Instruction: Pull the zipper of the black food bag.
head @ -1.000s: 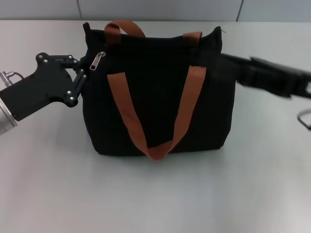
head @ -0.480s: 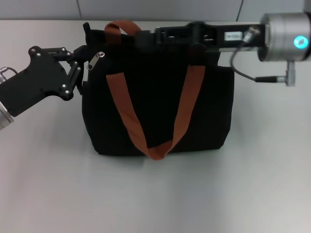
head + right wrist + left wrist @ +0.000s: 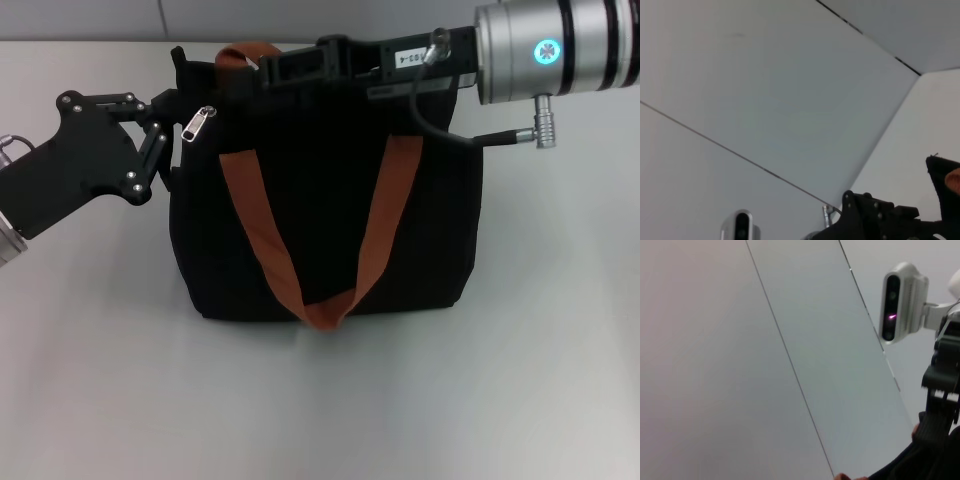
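The black food bag [image 3: 320, 230] stands upright mid-table, its front rust-brown strap handle [image 3: 262, 240] hanging down the front and the rear one standing up above the top edge. The silver teardrop zipper [image 3: 197, 124] hangs at the bag's upper left corner, at the left end of the zip line. My left gripper [image 3: 165, 128] is pressed against the bag's left edge, just left of the zipper. My right gripper [image 3: 262, 72] reaches in from the right along the bag's top edge and ends near the rear handle, a little right of and above the zipper. A bag corner [image 3: 945, 175] shows in the right wrist view.
The grey table [image 3: 320, 400] spreads around the bag, with a panelled wall [image 3: 330, 18] behind it. My right arm's silver wrist and cable [image 3: 540, 60] hang over the bag's right top. The left wrist view shows the right arm's camera [image 3: 902, 300].
My right arm has swung in from the far right and reached leftward along the bag's top. My left gripper has moved slightly up at the bag's left corner.
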### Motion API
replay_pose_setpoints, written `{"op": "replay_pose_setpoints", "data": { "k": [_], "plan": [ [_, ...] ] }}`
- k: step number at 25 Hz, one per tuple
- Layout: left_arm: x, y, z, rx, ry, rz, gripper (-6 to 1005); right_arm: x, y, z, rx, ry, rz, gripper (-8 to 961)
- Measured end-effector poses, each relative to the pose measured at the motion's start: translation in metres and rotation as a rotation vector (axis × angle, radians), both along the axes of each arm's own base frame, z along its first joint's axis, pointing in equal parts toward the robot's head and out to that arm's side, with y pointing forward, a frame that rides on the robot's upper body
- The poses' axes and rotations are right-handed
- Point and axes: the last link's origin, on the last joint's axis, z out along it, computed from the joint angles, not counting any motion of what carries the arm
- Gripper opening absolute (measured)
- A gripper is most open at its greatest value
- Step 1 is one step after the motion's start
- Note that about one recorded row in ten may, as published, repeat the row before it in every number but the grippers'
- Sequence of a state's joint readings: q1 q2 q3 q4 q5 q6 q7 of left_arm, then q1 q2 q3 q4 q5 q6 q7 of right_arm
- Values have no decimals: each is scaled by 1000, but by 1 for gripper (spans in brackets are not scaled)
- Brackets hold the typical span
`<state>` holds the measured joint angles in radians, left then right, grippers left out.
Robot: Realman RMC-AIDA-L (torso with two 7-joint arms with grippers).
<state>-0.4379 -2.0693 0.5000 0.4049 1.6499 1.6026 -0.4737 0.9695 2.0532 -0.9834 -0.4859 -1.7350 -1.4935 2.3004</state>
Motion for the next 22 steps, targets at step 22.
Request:
{"op": "replay_pose_setpoints", "data": {
  "k": [22],
  "plan": [
    [6, -1, 2, -11, -17, -34, 49, -13, 4, -23, 22, -116, 13, 486]
  ]
}}
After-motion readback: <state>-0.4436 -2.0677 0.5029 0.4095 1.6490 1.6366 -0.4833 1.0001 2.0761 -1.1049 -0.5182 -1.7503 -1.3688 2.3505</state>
